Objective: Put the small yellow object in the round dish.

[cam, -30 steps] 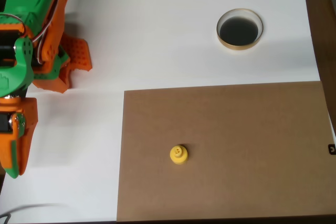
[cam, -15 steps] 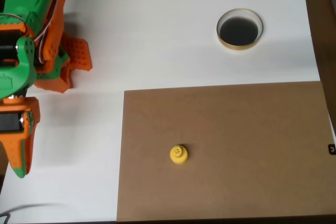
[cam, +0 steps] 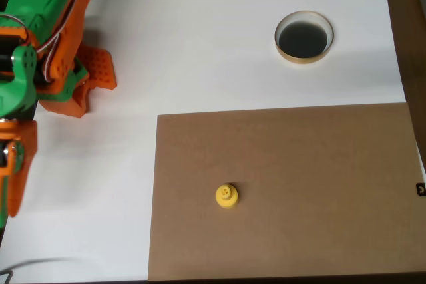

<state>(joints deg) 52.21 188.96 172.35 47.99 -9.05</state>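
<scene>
Shifted left, the claw [cam: 12, 177], its state unclear, sits well apart from the small yellow object [cam: 227, 195].

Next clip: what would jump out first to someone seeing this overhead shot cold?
The green-and-orange arm crowding the left edge grabs the eye first. Next, the small yellow object sits alone on the brown board, lower centre. The round dish with its dark inside stands on the white table, upper right.

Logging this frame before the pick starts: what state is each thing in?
small yellow object: upright on the brown board, knob up, untouched.
round dish: upright on the white table, nothing in it.
brown board: lying flat on the table.
gripper: at the left edge of the overhead view, holding nothing; fingers unclear.
</scene>
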